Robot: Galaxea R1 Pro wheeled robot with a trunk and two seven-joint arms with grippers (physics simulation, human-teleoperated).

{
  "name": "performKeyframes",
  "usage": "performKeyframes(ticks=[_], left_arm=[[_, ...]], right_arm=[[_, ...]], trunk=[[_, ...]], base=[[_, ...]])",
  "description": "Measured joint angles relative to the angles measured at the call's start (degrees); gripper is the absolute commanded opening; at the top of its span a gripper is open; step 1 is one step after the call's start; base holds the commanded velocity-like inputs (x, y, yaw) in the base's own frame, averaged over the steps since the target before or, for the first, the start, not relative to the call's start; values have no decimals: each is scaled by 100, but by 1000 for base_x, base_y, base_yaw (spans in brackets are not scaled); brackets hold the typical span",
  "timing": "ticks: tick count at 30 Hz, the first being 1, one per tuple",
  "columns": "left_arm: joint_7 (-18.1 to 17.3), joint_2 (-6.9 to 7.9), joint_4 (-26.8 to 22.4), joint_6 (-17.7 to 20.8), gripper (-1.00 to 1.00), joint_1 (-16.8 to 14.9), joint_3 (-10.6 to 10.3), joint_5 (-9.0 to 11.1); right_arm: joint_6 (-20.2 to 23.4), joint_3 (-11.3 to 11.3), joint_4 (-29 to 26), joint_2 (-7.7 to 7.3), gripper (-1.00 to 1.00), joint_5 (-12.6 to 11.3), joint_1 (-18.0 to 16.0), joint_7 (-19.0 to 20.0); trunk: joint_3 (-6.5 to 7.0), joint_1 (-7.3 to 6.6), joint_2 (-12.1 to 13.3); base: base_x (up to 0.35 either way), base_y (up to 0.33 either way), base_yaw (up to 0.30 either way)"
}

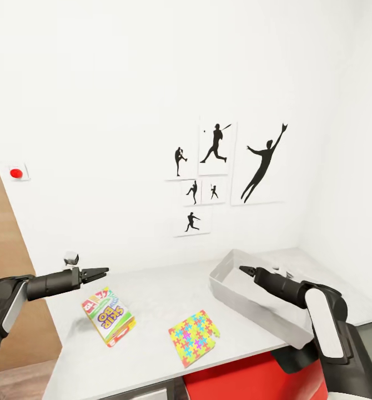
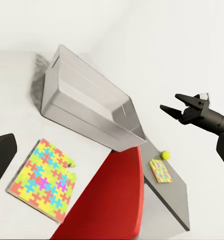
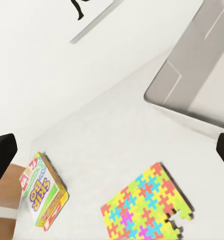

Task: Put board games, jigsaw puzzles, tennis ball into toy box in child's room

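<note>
Both my left gripper (image 1: 100,272) and right gripper (image 1: 247,270) hang apart and empty; thin puzzle (image 1: 194,336) may slip off the counter (image 1: 152,294) edge.

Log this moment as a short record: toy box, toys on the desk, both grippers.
toy box: on the table, nothing seen inside
board game: yellow-red-green box, on the table below the left gripper
jigsaw puzzle: flat near the table's front edge
second jigsaw puzzle: on the dark wing, beside the tennis ball
left gripper: open, empty
right gripper: open, empty, over the toy box
</note>
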Motion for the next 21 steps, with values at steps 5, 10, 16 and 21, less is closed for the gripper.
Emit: performKeyframes(ticks=[5,10,16,21], left_arm=[[0,0,0,0,100,0,0,2],[1,1,-4,0,100,0,-3,8],[1,1,-7,-2,100,1,-4,12],[1,1,-7,-7,100,1,-4,13]], right_arm=[[0,-1,1,5,100,-1,0,0],[1,3,1,10,100,0,0,-10],[0,1,1,10,100,0,0,-7],[1,-1,0,7,100,0,-1,0]], trunk=[[0,0,0],[0,0,0],[0,0,0],[0,0,0]], base=[[0,247,0],[0,164,0],[0,46,0],[0,11,0]])
